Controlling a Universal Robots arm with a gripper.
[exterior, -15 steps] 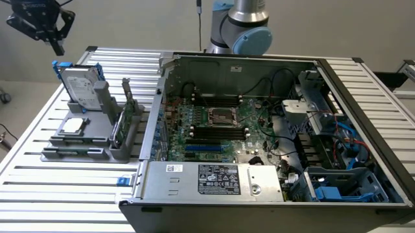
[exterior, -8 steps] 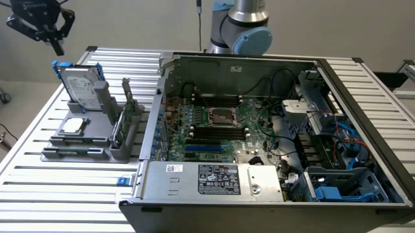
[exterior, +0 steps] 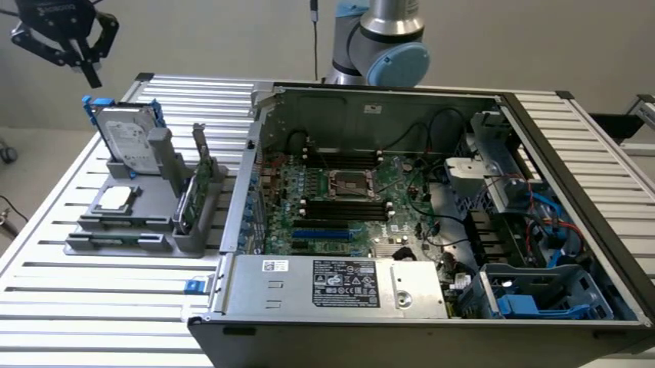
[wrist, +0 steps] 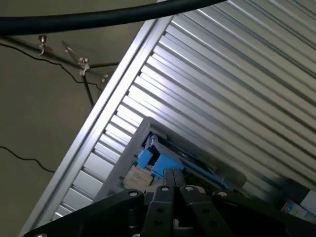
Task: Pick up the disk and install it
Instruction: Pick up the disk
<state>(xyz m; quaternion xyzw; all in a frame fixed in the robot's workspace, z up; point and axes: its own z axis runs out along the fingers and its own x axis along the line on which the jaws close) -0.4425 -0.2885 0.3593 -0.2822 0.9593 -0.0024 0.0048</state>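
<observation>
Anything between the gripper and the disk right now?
Nothing visible. The gripper hangs in open air above the disk, which stands upright in the grey holder. The disk's top edge is uncovered.

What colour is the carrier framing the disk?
Blue. The carrier around the disk shows best in the exterior view.

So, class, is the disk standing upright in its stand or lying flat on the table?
Upright: the disk stands on edge in the grey stand, white label facing the exterior view, blue carrier framing its top edge.
</observation>
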